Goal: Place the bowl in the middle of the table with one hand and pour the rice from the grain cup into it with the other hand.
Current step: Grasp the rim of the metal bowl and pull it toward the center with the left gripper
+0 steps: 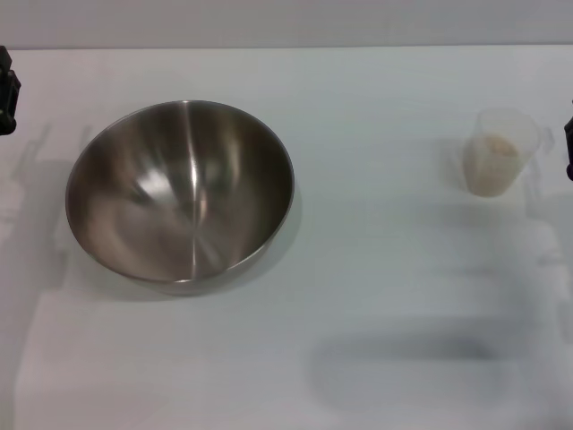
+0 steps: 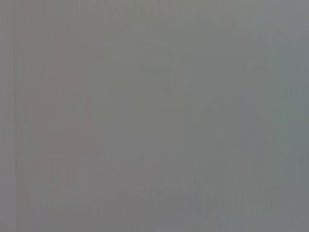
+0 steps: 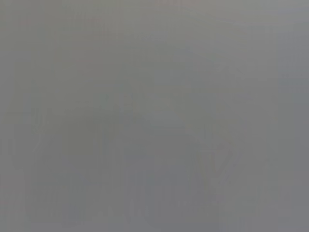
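Btwn edge-parked grippers: bowl (image 1: 180, 193) left, grain cup (image 1: 500, 152) right.

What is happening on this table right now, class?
Nothing is being handled yet. A steel bowl sits empty on the left part of the white table, and a small plastic cup holding rice stands apart on the right. The left gripper and right gripper wait at the edges, touching neither.

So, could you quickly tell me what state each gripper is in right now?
Left gripper: at the table's left edge, beside the bowl, holding nothing; fingers cannot be told.
Right gripper: at the right edge near the grain cup, likewise.
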You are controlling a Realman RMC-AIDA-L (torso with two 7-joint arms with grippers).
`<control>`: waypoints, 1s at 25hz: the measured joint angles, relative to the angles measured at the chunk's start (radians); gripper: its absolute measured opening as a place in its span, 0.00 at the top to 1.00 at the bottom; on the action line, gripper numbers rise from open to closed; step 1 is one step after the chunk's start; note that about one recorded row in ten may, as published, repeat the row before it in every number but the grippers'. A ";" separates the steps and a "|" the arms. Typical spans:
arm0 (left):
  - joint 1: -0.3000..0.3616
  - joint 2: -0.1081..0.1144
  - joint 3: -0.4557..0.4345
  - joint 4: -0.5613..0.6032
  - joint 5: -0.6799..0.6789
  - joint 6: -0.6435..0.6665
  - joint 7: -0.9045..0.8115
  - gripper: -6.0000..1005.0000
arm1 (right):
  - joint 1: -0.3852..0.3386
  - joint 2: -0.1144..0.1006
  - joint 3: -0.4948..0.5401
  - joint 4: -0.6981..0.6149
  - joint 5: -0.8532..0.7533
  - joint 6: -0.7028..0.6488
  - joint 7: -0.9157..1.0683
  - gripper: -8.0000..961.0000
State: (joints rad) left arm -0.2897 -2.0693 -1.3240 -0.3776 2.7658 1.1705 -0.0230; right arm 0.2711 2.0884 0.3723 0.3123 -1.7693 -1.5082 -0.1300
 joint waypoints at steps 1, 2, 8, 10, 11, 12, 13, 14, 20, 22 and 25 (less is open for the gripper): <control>0.000 0.000 0.000 0.000 0.000 0.000 0.000 0.44 | 0.000 0.000 0.000 0.000 0.000 0.000 0.000 0.51; -0.001 0.000 0.000 0.001 0.000 0.000 0.000 0.44 | 0.001 0.000 0.000 0.000 0.000 0.000 0.000 0.51; -0.003 0.000 0.000 -0.002 0.000 0.000 0.000 0.44 | 0.017 -0.002 0.000 -0.004 0.003 0.003 0.006 0.51; -0.004 0.000 -0.007 0.000 0.000 -0.002 0.000 0.44 | 0.020 -0.002 -0.001 -0.004 0.003 0.004 0.006 0.51; -0.004 0.000 -0.007 0.000 0.000 -0.002 0.000 0.44 | 0.020 -0.002 -0.001 -0.004 0.003 0.004 0.006 0.51; -0.004 0.000 -0.011 0.001 0.000 -0.003 0.000 0.44 | 0.020 -0.002 -0.001 -0.004 0.003 0.006 0.006 0.51; -0.005 0.000 -0.013 0.002 0.000 -0.004 0.000 0.44 | 0.021 -0.002 0.002 -0.004 0.003 0.015 0.006 0.51; -0.005 0.000 -0.015 0.002 0.000 -0.005 0.000 0.44 | 0.021 -0.002 0.002 -0.004 0.003 0.015 0.006 0.51; -0.015 0.000 -0.016 0.002 0.000 -0.007 0.000 0.44 | 0.032 -0.002 0.007 -0.006 0.004 0.029 0.002 0.51; -0.016 0.000 -0.016 0.002 0.000 -0.008 0.000 0.44 | 0.035 -0.002 0.008 -0.007 0.004 0.030 0.001 0.51; -0.023 0.000 -0.022 0.002 0.000 -0.014 0.000 0.44 | 0.040 -0.002 0.008 -0.007 0.004 0.032 0.001 0.51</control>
State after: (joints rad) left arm -0.3130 -2.0693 -1.3458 -0.3754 2.7657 1.1569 -0.0230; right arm 0.3114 2.0861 0.3803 0.3049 -1.7655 -1.4763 -0.1292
